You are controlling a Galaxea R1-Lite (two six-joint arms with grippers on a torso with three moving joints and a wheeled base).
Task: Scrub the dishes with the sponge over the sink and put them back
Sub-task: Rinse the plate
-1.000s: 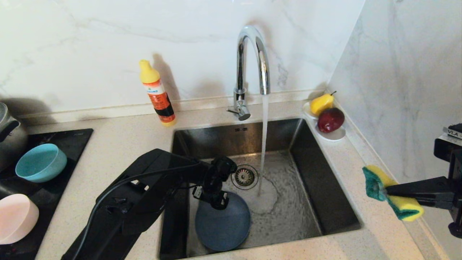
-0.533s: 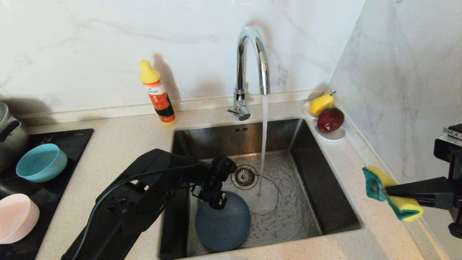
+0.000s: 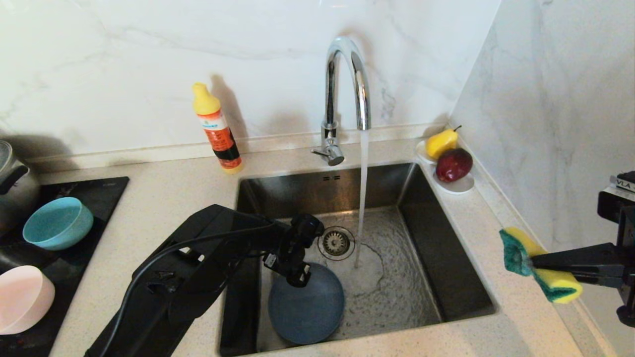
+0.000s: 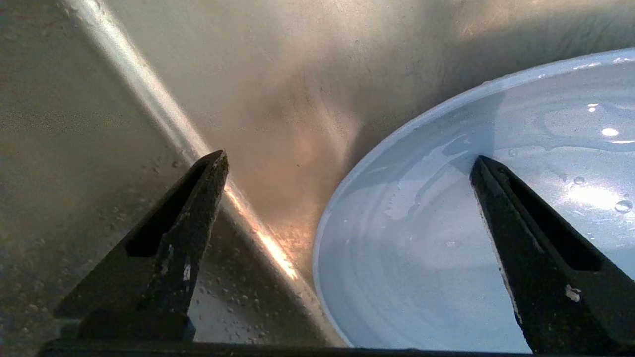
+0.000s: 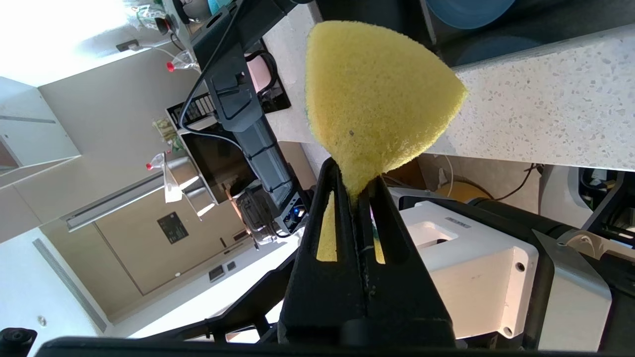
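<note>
The slate-blue plate (image 3: 310,312) lies wet in the near left corner of the sink (image 3: 436,248), beside running water from the tap (image 3: 347,74). My left gripper (image 3: 297,271) reaches down into the sink over the plate's far rim. It is open, with one finger over the plate (image 4: 446,238) and the other over the sink wall, left gripper (image 4: 349,156) holding nothing. My right gripper (image 3: 533,260) hovers over the counter right of the sink, shut on the sponge (image 3: 558,287), seen also as sponge (image 5: 377,94) in right gripper (image 5: 354,181). The teal bowl (image 3: 57,223) and pink bowl (image 3: 22,297) sit on the cooktop at left.
An orange-and-yellow soap bottle (image 3: 217,129) stands behind the sink's left corner. A white saucer (image 3: 461,186) with a pear and a red fruit sits at the back right. A pot (image 3: 10,183) is on the black cooktop (image 3: 94,191). A marble wall rises close on the right.
My left gripper has turned slightly above the plate's rim. The right arm and sponge have stayed put, and water keeps running.
</note>
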